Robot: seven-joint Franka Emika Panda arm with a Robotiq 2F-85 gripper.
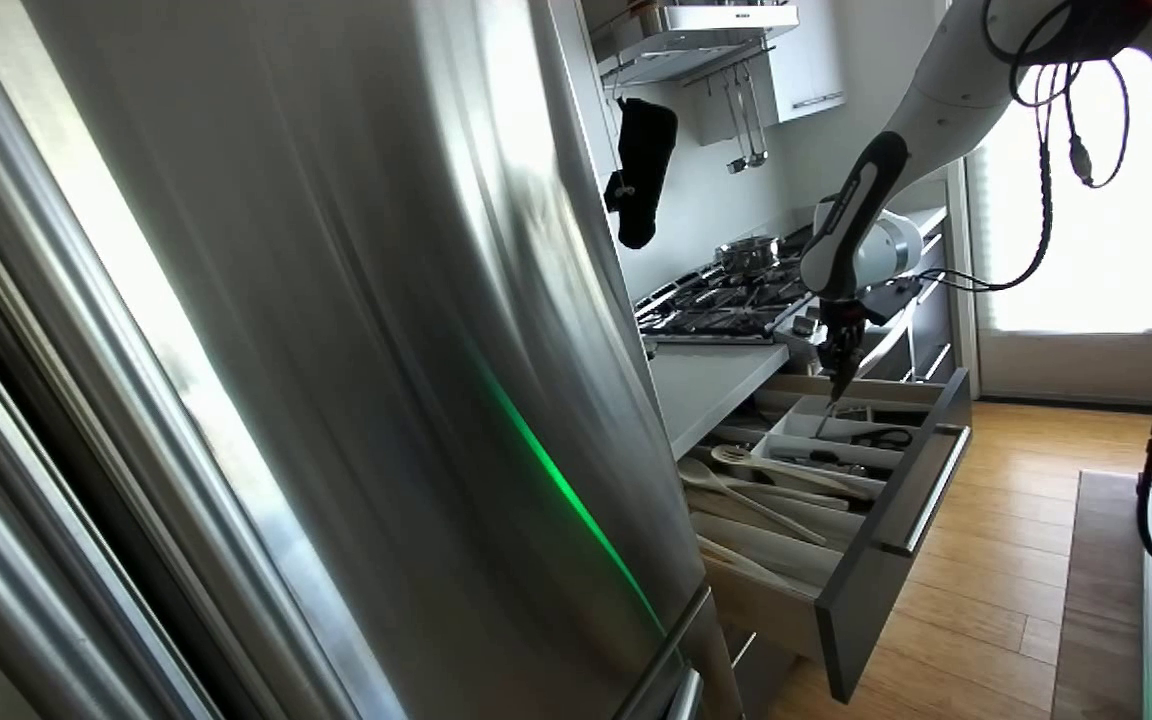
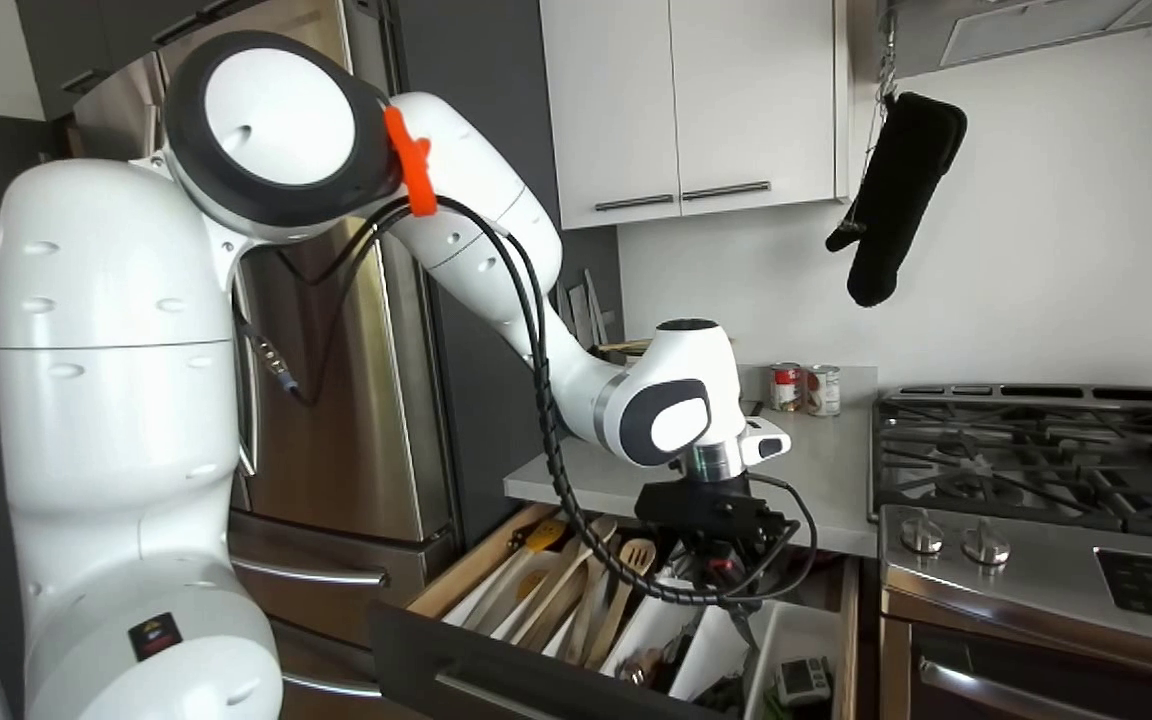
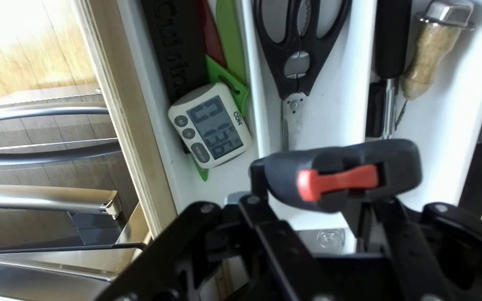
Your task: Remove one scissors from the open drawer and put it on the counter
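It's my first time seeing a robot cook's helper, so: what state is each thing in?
Drawer: pulled open
Jaws: closed on a black-and-red handle
Scissors: lying in the drawer, tips hidden
Timer: on, showing digits
Tins: upright on the counter
Oven mitt: hanging
Cupboards: shut

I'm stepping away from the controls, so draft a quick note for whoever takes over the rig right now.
Gripper: appears shut on a black-and-red-handled tool, blade down over the open drawer; probably scissors, but not certain.
Things: black-handled scissors lie in a compartment beside the one with the timer; the counter is above the drawer's back end.
Done: drawer open, tool in grip.
Left: check the tool is scissors, lift it clear, set it on the counter and release.
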